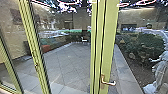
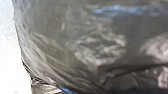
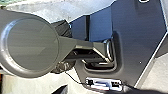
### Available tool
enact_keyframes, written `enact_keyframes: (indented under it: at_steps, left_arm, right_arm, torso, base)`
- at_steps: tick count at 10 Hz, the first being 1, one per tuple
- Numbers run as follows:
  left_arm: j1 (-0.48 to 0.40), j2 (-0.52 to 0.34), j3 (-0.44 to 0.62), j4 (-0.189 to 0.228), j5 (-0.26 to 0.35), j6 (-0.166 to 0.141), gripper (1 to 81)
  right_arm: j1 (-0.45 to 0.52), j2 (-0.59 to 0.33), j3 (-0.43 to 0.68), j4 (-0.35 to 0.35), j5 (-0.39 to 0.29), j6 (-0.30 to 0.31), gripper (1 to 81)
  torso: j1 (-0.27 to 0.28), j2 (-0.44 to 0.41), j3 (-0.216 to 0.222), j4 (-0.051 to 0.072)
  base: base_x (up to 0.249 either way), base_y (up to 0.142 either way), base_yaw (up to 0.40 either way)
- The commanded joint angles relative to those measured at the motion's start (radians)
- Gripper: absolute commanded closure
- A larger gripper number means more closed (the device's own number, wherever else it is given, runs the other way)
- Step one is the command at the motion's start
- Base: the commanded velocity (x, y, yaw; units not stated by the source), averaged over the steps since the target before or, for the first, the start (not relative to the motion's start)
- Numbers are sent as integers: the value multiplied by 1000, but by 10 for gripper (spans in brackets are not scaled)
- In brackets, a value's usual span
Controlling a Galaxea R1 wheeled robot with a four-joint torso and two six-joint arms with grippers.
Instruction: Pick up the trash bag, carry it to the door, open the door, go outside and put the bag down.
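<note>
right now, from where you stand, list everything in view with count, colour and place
trash bag: one, dark grey with blue glints, close to the left wrist camera
door handle: one, pale metallic, low on the broad post
frame posts: several, yellow-green, left and centre of head view
paving: one stretch, grey, beyond the posts
shrubs: count unclear, dark green, right
pale shape: one, whitish, lower right, unclear what
robot's wide plate: one, dark, right wrist view
robot's rounded part: one, grey, beside the plate
</note>
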State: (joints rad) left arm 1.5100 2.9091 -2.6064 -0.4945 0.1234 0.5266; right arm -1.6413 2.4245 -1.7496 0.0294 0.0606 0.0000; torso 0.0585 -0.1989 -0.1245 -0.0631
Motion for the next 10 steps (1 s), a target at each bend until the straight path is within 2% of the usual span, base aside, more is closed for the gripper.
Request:
enact_keyframes:
  at_steps: [1,5,7,9,10]
  left_arm:
    - [-43,13,3,1,76,7,811]
    - [-43,35,3,2,76,10,811]
    - [-43,49,-9,4,76,10,811]
    - [-43,61,-31,4,76,10,811]
    - [-43,65,-37,4,76,12,811]
  right_arm:
    - [8,-225,269,0,4,-2,10]
    - [7,-428,500,1,100,-2,10]
    - [11,-528,598,3,120,-2,10]
    - [19,-623,690,7,169,0,10]
    - [39,-660,728,15,168,0,10]
  torso:
    - [0,0,0,0]
    - [0,0,0,0]
    - [0,0,0,0]
    - [0,0,0,0]
    - [0,0,0,0]
  base:
    - [0,0,0]
    - [0,0,0]
    - [0,0,0]
    - [0,0,0]
    - [0,0,0]
